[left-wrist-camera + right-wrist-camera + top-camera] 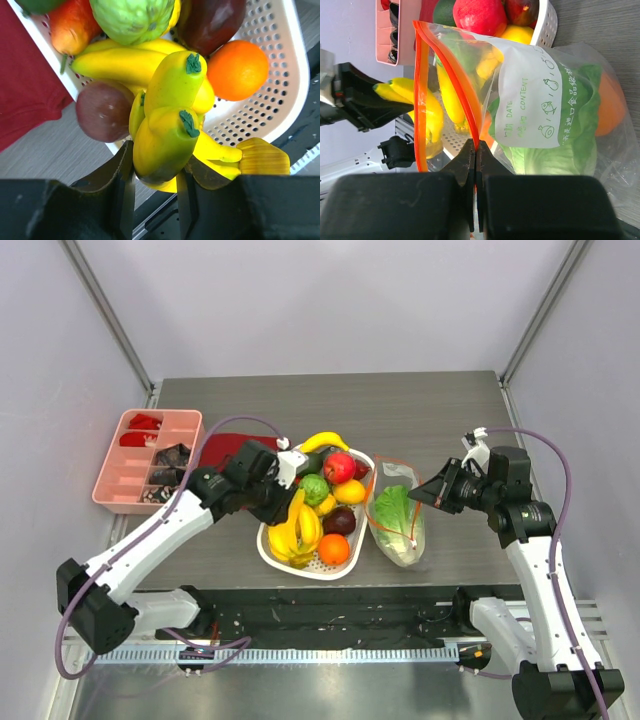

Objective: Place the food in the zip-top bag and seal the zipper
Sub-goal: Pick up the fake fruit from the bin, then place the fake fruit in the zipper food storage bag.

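Note:
My left gripper [283, 502] is shut on a bunch of yellow bananas [170, 115] and holds it over the left part of the white basket [268, 550]. The basket holds a red apple [338, 467], an orange [334, 549], a dark purple fruit [340, 520] and a green one [315, 489]. The clear zip-top bag [397, 515] lies right of the basket with a leafy cabbage [555, 150] inside. My right gripper [476, 155] is shut on the bag's red-orange zipper strip [447, 75] and holds the mouth open towards the basket. The slider tab is not visible.
A pink divided tray [140, 460] with small dark and red items stands at the far left. A dark red cloth [222, 448] lies between it and the basket. The table's front edge and a black rail run just below the basket.

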`<state>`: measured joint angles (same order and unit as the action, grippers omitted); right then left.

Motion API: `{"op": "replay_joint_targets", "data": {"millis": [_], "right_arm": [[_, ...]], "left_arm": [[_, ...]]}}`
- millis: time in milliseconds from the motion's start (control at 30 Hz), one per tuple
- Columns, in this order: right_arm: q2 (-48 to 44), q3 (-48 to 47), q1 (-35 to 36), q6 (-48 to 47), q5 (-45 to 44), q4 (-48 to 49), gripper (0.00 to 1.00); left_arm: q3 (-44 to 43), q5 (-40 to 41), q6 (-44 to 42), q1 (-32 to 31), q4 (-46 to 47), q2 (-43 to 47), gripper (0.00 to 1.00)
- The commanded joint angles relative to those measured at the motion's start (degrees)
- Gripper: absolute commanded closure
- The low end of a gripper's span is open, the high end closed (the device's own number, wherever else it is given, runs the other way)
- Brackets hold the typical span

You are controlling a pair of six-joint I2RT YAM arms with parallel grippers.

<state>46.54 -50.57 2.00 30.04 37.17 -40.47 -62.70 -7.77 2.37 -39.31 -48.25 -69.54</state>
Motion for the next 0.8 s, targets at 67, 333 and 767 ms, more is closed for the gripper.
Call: {"op": "replay_joint_targets", "data": {"millis": [67, 333, 767], "right_arm": [[0.0, -1.6, -0.2, -0.6, 0.6, 2.0, 0.99], [-0.1, -1.5, -0.2, -0.3, 1.0, 2.8, 0.99], [-2.2, -1.5, -0.2, 2.4, 1.6, 3.5, 0.99]], "left_arm": [[-11.5, -4.1, -3.6, -0.2, -7.6, 3.6, 1.0], [-40.3, -4.8, 2.7, -8.0, -7.2, -12.4, 1.0], [-37.8, 27.6, -9.4, -27.5, 17.2, -21.6, 1.0]]}}
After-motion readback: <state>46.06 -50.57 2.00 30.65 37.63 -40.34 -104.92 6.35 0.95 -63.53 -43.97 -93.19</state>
